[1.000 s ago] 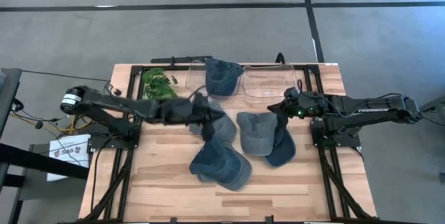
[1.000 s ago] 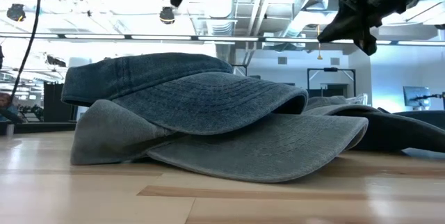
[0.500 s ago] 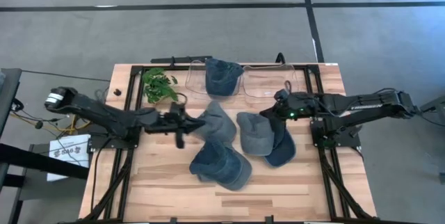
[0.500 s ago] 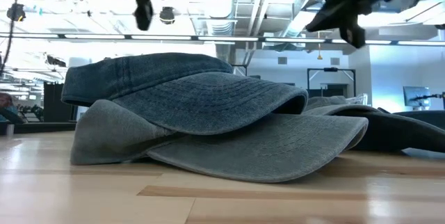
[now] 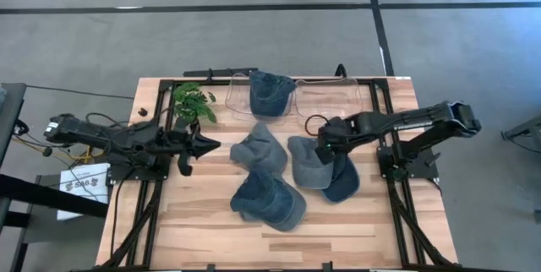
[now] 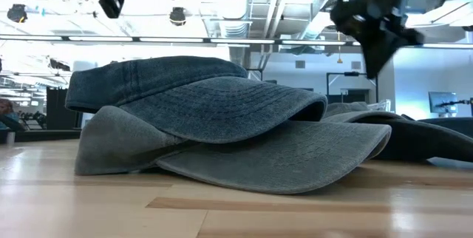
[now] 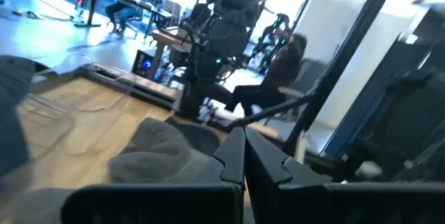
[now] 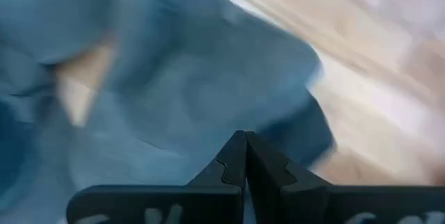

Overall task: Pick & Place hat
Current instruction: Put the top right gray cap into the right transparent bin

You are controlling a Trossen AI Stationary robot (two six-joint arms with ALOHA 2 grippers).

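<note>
- Wooden worktop point(image 5: 203, 238) on a grey floor carries several denim hats: one sits in the clear bin point(image 5: 334, 103) at the far edge, a grey hat point(image 5: 258, 148) lies mid-table, a stacked pair point(image 5: 270, 203) nearer the front, and two more point(image 5: 325, 171) to the right.
- Left gripper point(image 5: 201, 145) has pulled back toward its own side; a second ago it was over the grey hat, which now lies free on the wood. Its jaws are closed on nothing, seen meeting tip to tip in the left wrist view.
- That hat looks let go short of the bin, so on my reading that placement is not done.
- Right gripper point(image 5: 324, 141) has swung in and lowered over the right-hand hats, where earlier it hung higher. Its jaws are also shut and empty, denim just ahead in its wrist view.
- Likely next: the right jaws must open before any grasp.
- Green plant point(image 5: 193, 100) stands at the far left, untouched.
</note>
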